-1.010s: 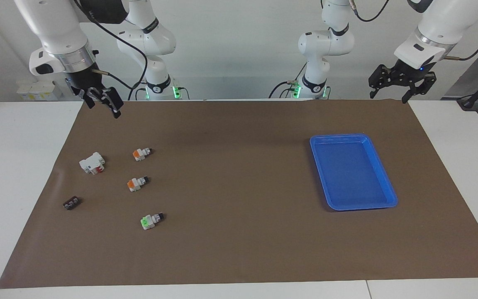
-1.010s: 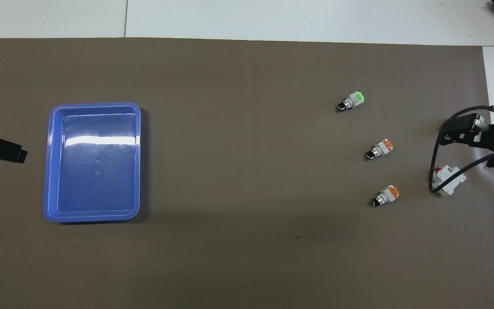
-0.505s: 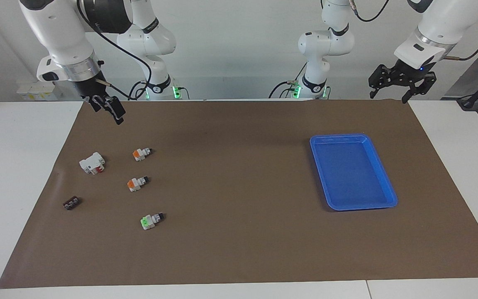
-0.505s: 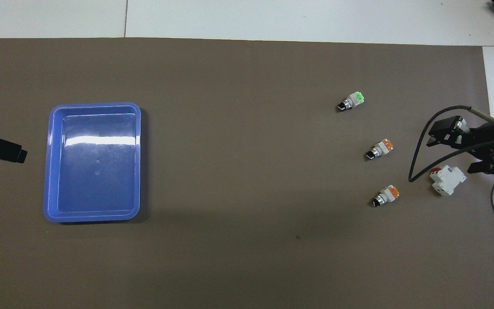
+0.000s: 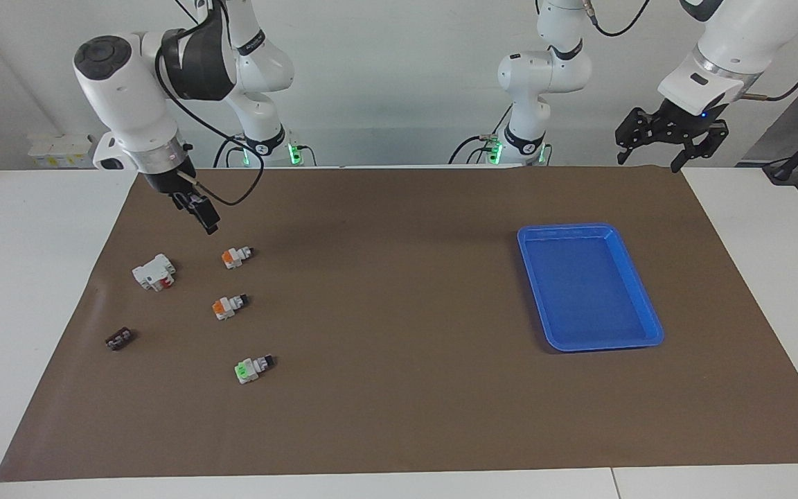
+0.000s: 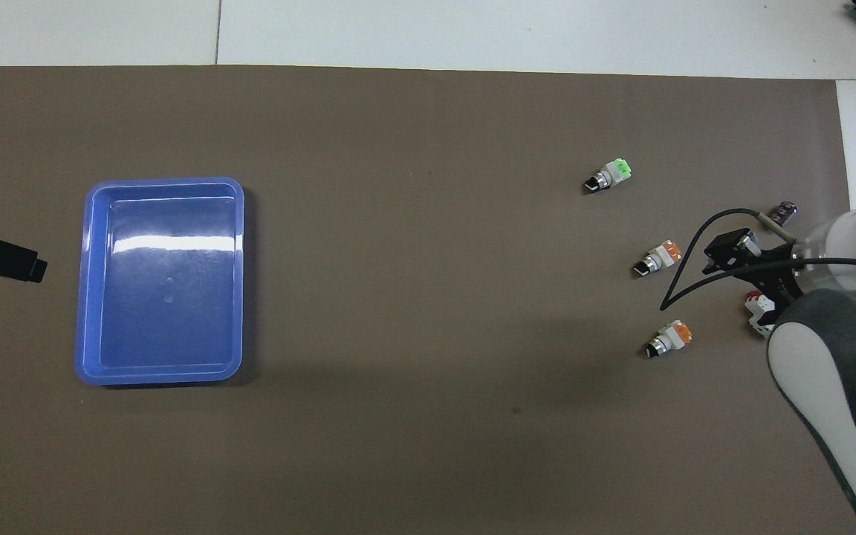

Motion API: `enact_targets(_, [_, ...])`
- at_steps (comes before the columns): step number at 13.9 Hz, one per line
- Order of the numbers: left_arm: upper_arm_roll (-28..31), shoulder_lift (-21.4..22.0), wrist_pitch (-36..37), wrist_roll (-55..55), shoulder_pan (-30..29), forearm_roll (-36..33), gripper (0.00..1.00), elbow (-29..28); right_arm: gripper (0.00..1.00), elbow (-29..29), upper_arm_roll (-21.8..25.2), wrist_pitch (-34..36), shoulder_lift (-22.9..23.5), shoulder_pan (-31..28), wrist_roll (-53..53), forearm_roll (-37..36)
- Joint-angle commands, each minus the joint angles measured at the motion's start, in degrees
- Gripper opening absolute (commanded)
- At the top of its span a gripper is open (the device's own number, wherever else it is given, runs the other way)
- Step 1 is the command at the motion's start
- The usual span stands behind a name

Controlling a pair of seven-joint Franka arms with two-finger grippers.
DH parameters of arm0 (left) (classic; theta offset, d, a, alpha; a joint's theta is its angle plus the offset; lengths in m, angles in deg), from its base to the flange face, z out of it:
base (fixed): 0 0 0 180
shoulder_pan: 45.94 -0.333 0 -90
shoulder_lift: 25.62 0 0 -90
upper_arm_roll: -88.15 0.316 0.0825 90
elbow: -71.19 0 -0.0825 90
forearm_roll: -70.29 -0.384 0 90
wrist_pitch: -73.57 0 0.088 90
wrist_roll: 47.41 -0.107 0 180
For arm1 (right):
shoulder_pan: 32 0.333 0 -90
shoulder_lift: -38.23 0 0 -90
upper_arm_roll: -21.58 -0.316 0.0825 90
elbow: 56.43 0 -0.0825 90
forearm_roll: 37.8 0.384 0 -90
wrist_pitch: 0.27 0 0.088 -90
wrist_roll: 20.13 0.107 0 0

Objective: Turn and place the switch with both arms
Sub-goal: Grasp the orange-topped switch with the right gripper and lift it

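Observation:
Three small white switches with black stem ends lie on the brown mat toward the right arm's end. One orange-capped switch (image 5: 236,256) (image 6: 669,338) is nearest to the robots. A second orange-capped switch (image 5: 228,305) (image 6: 657,258) lies farther out, and a green-capped switch (image 5: 252,368) (image 6: 608,175) is farthest. My right gripper (image 5: 206,220) (image 6: 725,251) hangs in the air over the mat beside the two orange-capped switches and touches nothing. My left gripper (image 5: 669,138) waits open and empty, raised at the left arm's end of the table; only its tip (image 6: 8,260) shows in the overhead view.
A bigger white block with a red part (image 5: 154,272) (image 6: 756,310) lies beside the switches, partly covered by the right arm from above. A small black piece (image 5: 120,339) (image 6: 782,213) lies farther out. A blue tray (image 5: 565,227) (image 6: 164,182) stands toward the left arm's end.
My right arm has swung lower and moved from over the mat's edge toward the orange-capped switches. The left arm and all objects have stayed still.

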Motion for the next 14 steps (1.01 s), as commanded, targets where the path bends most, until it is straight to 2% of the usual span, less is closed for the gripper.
enact_targets(1, [-0.4, 1.7, -0.7, 0.0, -0.5, -1.1, 1.00, -2.0, 1.00, 8.7, -0.3, -6.7, -1.5, -1.1, 4.1, -0.6])
enact_targets(5, [-0.3, 1.7, -0.7, 0.0, -0.5, -1.1, 1.00, -2.0, 1.00, 16.6, -0.3, -17.6, 0.2, -3.5, 3.8, -0.3])
enact_targets(7, [-0.4, 1.7, -0.8, 0.0, -0.5, -1.1, 1.00, -2.0, 1.00, 17.9, -0.3, -20.5, 1.2, -4.7, 3.3, 0.0])
enact_targets(11, [-0.4, 1.7, -0.7, 0.0, -0.5, -1.1, 1.00, -2.0, 1.00, 19.2, -0.4, -21.3, 2.1, -4.2, 4.0, 2.5])
enact_targets(14, [-0.4, 1.7, -0.7, 0.0, -0.5, -1.1, 1.00, -2.0, 1.00, 21.9, -0.5, -26.6, 3.1, -4.1, 4.0, 3.9])
